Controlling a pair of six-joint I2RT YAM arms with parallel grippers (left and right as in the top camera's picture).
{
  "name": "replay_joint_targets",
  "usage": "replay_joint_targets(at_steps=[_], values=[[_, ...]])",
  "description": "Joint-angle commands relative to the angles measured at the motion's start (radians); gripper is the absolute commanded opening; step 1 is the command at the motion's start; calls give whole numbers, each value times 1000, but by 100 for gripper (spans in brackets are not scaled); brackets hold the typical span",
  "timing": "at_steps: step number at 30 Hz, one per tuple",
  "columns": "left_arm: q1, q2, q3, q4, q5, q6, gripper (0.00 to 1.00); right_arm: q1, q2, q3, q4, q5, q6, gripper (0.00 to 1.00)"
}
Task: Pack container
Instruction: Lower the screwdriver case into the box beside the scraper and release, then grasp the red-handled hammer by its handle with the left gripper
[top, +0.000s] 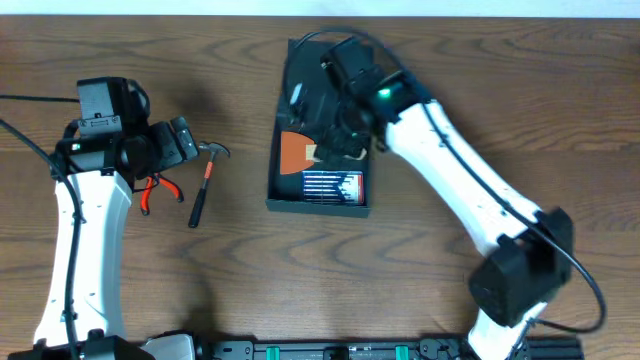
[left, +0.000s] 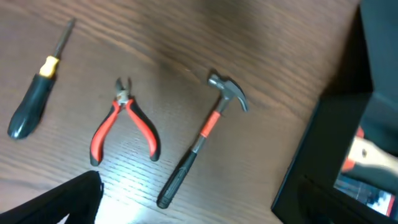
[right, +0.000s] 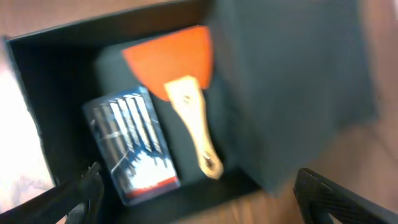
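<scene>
The container (top: 279, 150) is a dark teal-green box, open, in the middle of the table. Its flap lid (right: 292, 81) stands up on one side. Inside lie an orange scraper with a wooden handle (right: 177, 74) and a small blue case of bits (right: 134, 146). My right gripper (right: 205, 208) is open and empty, hovering over the box's edge; in the overhead view it (top: 348, 118) is above the box. My left gripper (top: 188, 140) is open and empty, above the table left of the box, near a hammer (left: 202, 134).
Red-handled pliers (left: 124, 121) and a black screwdriver with a yellow collar (left: 34, 93) lie on the wooden table left of the hammer. The box's corner shows at the right of the left wrist view (left: 311, 155).
</scene>
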Motion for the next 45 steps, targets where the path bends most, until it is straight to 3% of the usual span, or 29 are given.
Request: replay_joint_targets(at_steps=[1, 7, 8, 10, 13, 22, 31, 40, 45], values=[[-55, 7, 3, -16, 22, 165, 92, -103, -38, 14, -2, 93, 191, 99], [-173, 95, 2, -21, -192, 336, 76, -319, -33, 12, -26, -22, 462, 99], [-183, 126, 3, -20, -215, 363, 67, -351, -30, 11, -35, -53, 485, 99], [-191, 185, 3, -12, -224, 406, 59, -400, -28, 11, -51, -89, 517, 99], [-186, 282, 3, 18, -229, 417, 58, -462, -28, 9, -76, -98, 572, 99], [-185, 433, 3, 146, -227, 411, 58, -518, -28, 9, -152, -98, 579, 99], [-185, 555, 3, 171, -227, 406, 57, -517, -28, 9, -163, -98, 580, 99], [-185, 585, 3, 172, -227, 406, 37, -517, -28, 9, -175, -98, 580, 99], [-185, 573, 8, 169, -227, 407, 14, -517, -28, 9, -182, -98, 580, 99]])
